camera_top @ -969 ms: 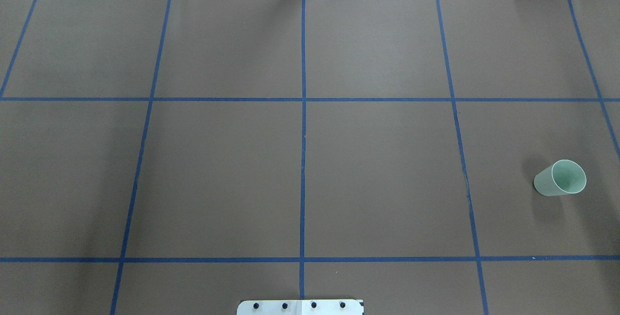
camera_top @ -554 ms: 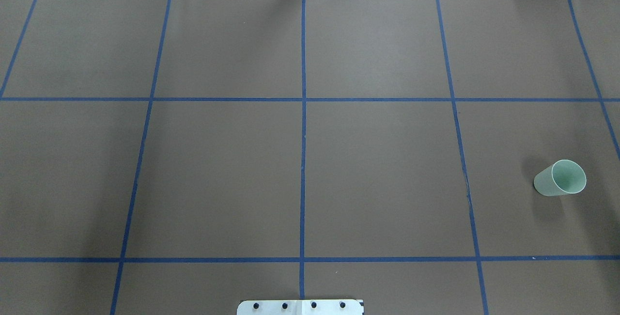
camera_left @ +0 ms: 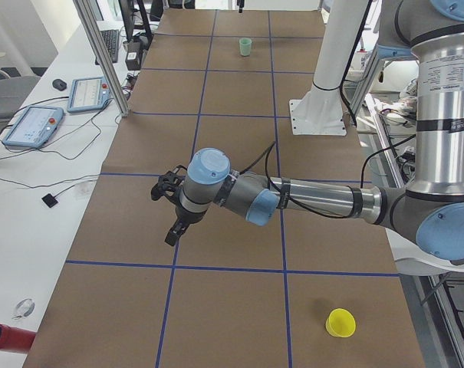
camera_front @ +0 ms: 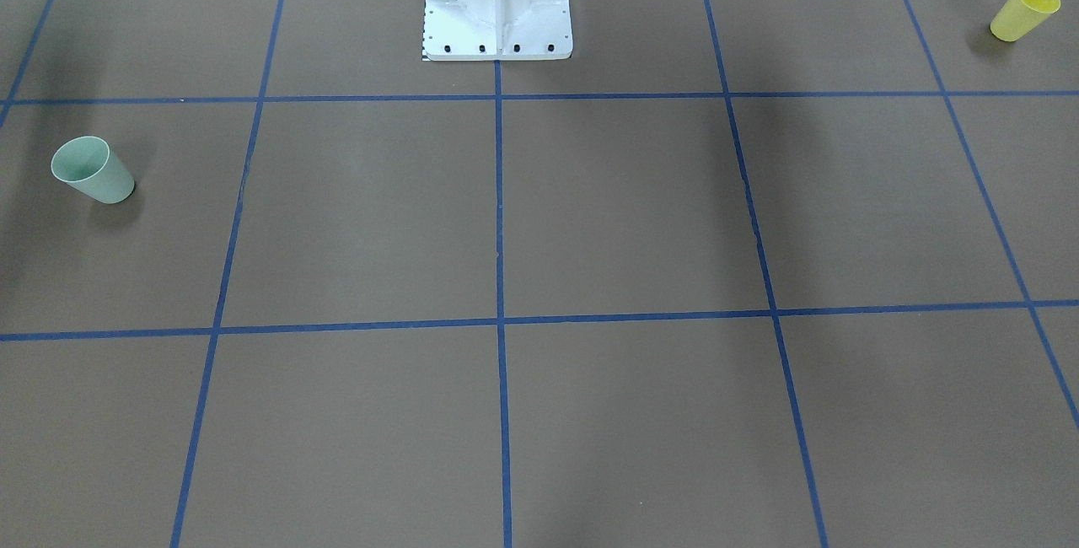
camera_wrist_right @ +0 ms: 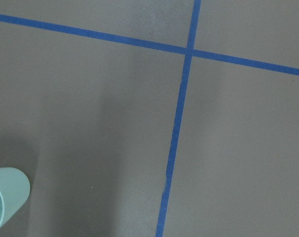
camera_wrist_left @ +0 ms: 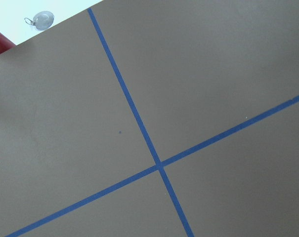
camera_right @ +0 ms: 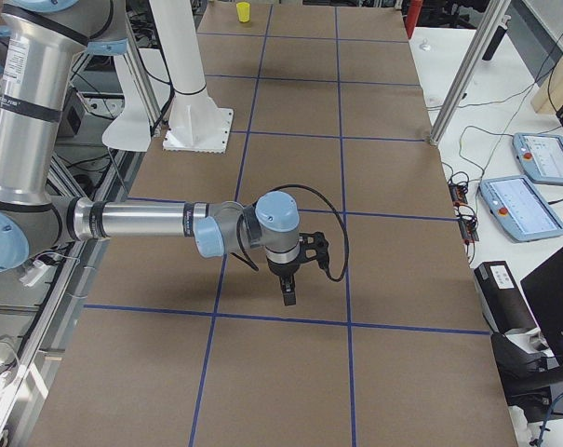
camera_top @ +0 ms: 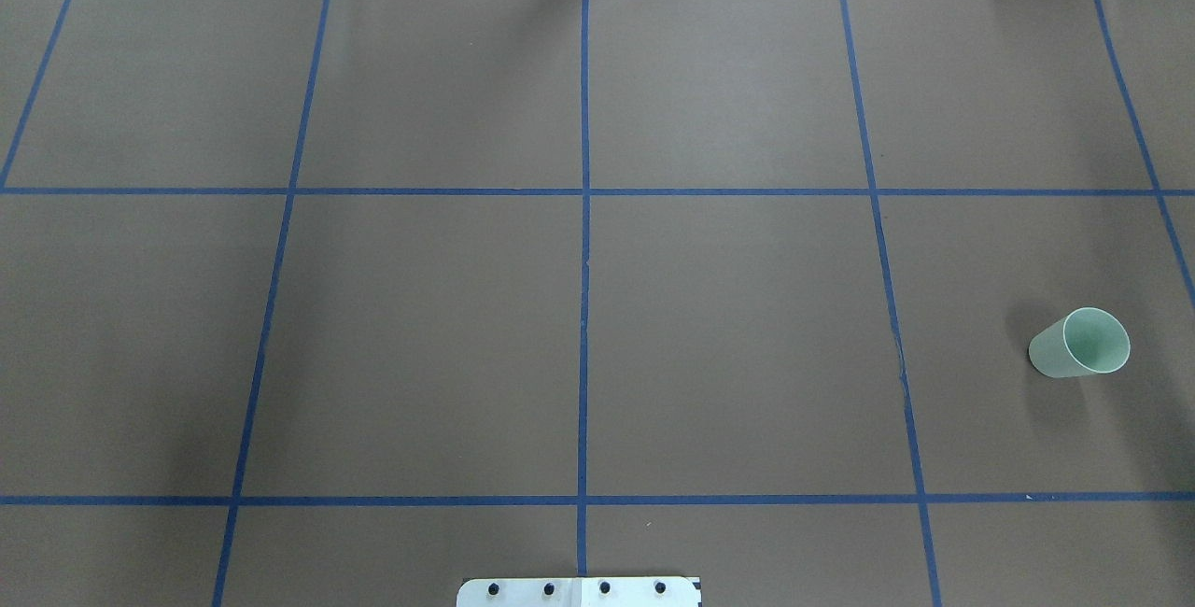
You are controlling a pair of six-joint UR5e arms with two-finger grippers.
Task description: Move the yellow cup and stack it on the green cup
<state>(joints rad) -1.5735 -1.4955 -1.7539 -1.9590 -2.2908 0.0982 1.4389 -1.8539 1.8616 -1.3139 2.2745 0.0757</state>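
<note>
The table [camera_top: 420, 308] fills the overhead view. It is covered with matte brown paper, marked into large rectangles by blue tape lines [camera_top: 584, 308].

A white metal pedestal [camera_front: 497, 0], flared at its bolted foot, stands at the top centre of the front-facing view.

The left arm [camera_left: 316, 201] is a silver tube with blue joint caps. It reaches from right to centre in the left side view. The left gripper [camera_left: 172, 234] is black and points down above the paper; it is open.

The right arm [camera_right: 141, 221] has the same build and extends from the left edge to the centre of the right side view. The right gripper [camera_right: 288, 296] points down above the paper, just above a tape line – it is open.

The green cup [camera_top: 1078, 344] is a smooth, tapered, pale mint plastic tumbler. It stands at the right edge of the overhead view, below mid-height. It is upright, long axis vertical, mouth up.

The yellow cup [camera_front: 1022, 12] has the same tapered shape in bright plastic. It stands in the upper right corner of the front-facing view – upright, mouth up, well apart from the green cup.
</note>
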